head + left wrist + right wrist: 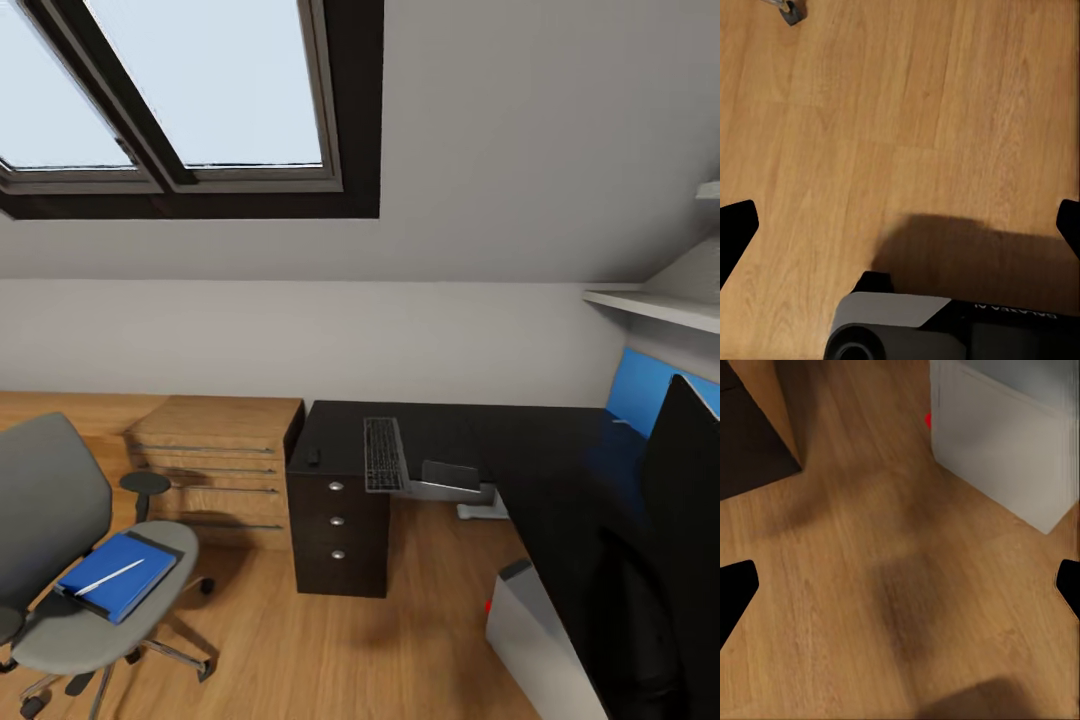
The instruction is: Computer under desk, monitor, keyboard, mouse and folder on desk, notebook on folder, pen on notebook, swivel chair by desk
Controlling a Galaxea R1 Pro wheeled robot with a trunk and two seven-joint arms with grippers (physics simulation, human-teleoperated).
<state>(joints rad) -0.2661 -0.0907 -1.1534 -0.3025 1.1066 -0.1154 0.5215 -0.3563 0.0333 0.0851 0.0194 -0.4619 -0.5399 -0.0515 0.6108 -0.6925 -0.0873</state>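
Head view, left to right: swivel chair carries the blue folder, pen lying diagonally on top; desk further right bears keyboard, mouse, monitor. Folder lies toward the left arm's side, so left is judged nearer. Both wrist views show fingertips spread wide over bare floor, holding nothing.

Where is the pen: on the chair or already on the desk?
On the chair: the pen lies flat atop the blue folder on the swivel chair seat.
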